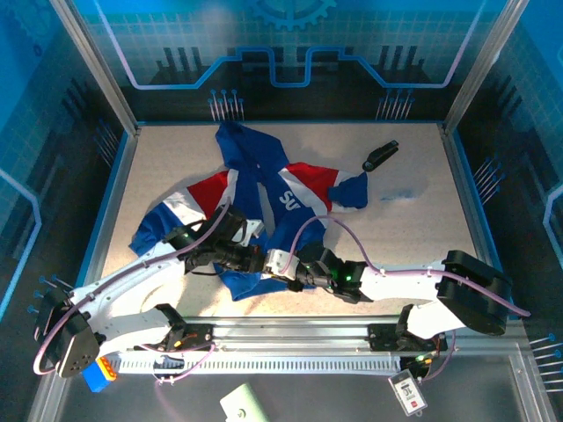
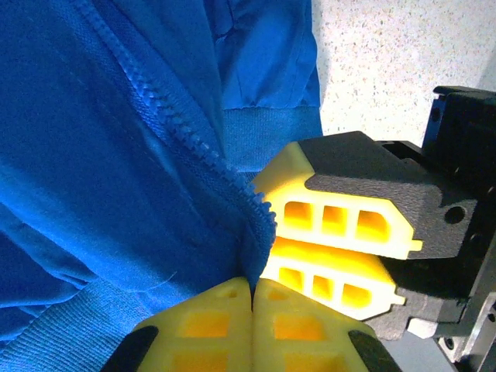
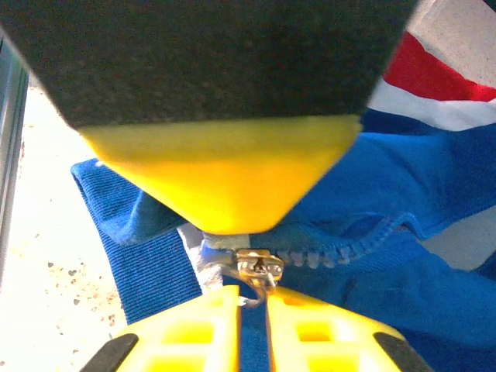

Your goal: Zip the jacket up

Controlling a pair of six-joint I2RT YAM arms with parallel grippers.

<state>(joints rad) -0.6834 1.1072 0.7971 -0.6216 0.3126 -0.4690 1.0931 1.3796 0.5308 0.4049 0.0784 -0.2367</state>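
Blue fabric is bunched up where my two arms meet, at the near hem of the jacket (image 1: 264,189), which lies crumpled on the table (image 1: 413,237), a little left of centre. My left gripper (image 2: 252,298) is fully closed, pinching a fold of the jacket's lower front right beside the zipper teeth (image 2: 178,128). My right gripper (image 3: 266,306) is closed down to a sliver. The pull tab (image 3: 260,288) of the metal slider (image 3: 256,266) hangs into that narrow gap, so I judge it pinched there, though the contact itself is hard to see.

By my reading, very little of the job is done. The slider sits low, just beside the ribbed hem band (image 3: 151,271), and the run of teeth leads away from it up the front. Whether the two halves are properly engaged in the slider I cannot tell. What is left is essentially the whole pull: drawing the slider up toward the collar while the left side keeps the hem anchored.
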